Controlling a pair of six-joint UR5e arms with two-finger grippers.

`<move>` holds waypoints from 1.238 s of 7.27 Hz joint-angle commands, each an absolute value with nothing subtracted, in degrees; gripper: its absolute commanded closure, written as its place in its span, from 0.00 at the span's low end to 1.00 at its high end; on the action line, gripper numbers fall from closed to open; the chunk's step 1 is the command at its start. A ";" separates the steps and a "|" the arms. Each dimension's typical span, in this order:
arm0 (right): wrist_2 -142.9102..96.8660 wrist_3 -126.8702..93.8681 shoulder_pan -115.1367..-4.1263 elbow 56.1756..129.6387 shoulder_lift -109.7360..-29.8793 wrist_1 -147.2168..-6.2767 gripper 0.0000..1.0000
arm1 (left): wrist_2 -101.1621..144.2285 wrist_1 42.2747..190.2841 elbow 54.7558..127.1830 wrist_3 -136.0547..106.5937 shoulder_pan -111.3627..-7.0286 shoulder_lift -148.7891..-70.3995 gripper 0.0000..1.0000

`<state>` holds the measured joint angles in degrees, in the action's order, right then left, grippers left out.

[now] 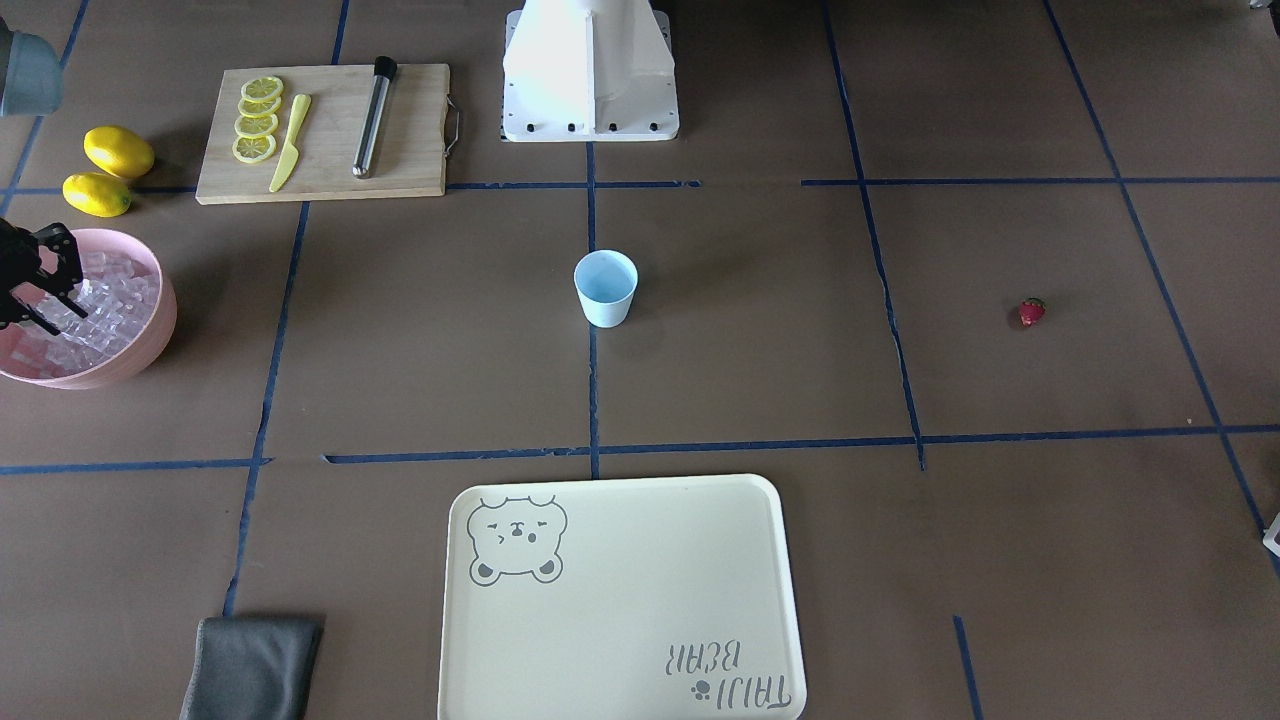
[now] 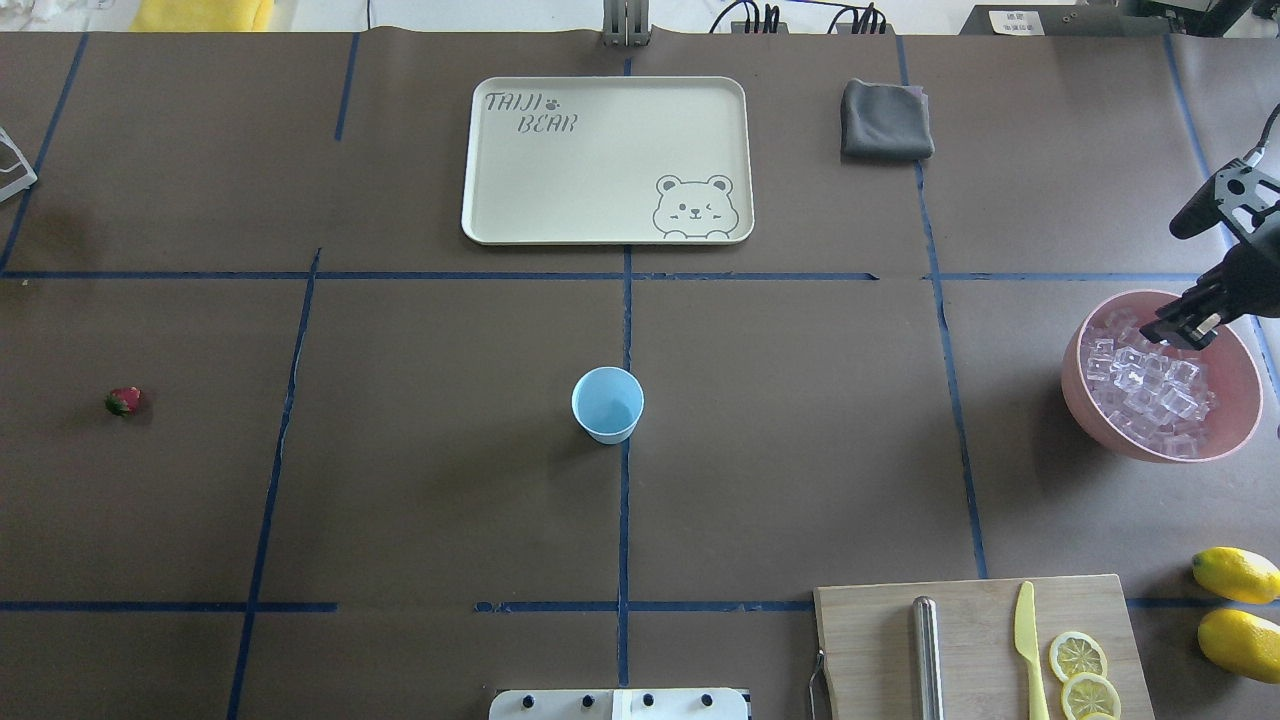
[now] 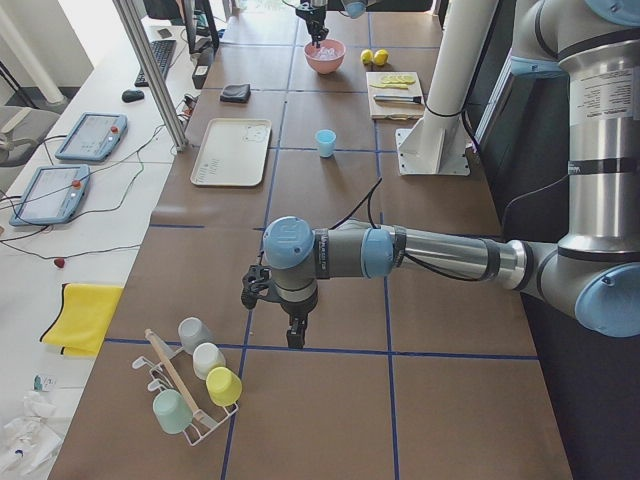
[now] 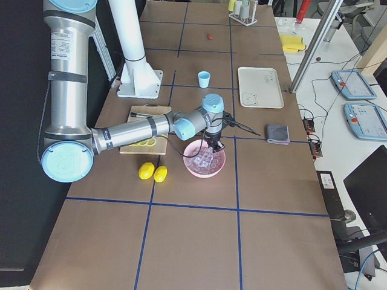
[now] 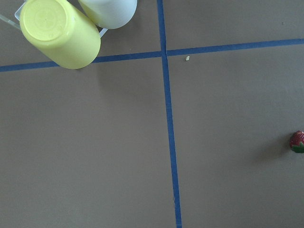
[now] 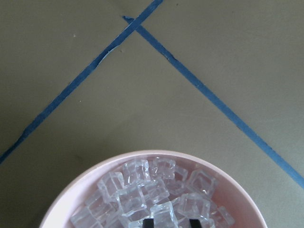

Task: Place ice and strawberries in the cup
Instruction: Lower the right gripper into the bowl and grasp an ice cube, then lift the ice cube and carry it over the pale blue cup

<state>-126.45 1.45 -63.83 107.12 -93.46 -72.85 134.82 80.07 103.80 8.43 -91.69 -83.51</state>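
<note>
The pale-blue cup [image 2: 607, 404] stands upright at the table's middle, also in the front view [image 1: 606, 288]. The pink bowl [image 2: 1235, 435] at the right holds many clear ice cubes [image 2: 1140, 385]. My right gripper [image 2: 1178, 335] hangs in the bowl's far side, just above the ice. In the right wrist view its fingertips [image 6: 148, 223] stand apart with an ice cube [image 6: 164, 211] between them. The strawberry [image 2: 123, 401] lies alone at the far left, but at the right edge in the left wrist view [image 5: 298, 141]. My left gripper [image 3: 295, 335] shows only in the left side view, so I cannot tell its state.
A cutting board [image 2: 980, 640] with lemon slices, a yellow knife and a metal rod lies near the base on the right, with two lemons [image 2: 1238, 610] beside it. A cream tray [image 2: 607, 160] and grey cloth [image 2: 886, 120] lie at the far side. A cup rack [image 3: 195, 385] stands near my left gripper.
</note>
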 commanded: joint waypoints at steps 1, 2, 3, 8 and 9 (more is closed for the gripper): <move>-126.91 -13.25 -69.41 107.75 -92.38 -73.12 0.95 | 134.82 80.07 103.80 8.35 -91.67 -83.50 0.00; -127.09 -22.15 -69.43 108.01 -90.46 -73.21 0.96 | 134.82 80.07 103.80 8.35 -91.67 -83.50 0.00; -127.87 -28.85 -69.35 108.28 -87.39 -74.00 0.97 | 134.82 80.07 103.80 8.35 -91.67 -83.50 0.00; -128.06 -42.27 -53.29 113.20 -68.68 -86.03 0.98 | 134.82 80.07 103.88 8.44 -91.67 -83.50 0.00; -126.49 -43.41 -50.04 113.90 -65.42 -88.83 0.98 | 134.82 80.24 103.80 8.44 -91.67 -83.50 0.00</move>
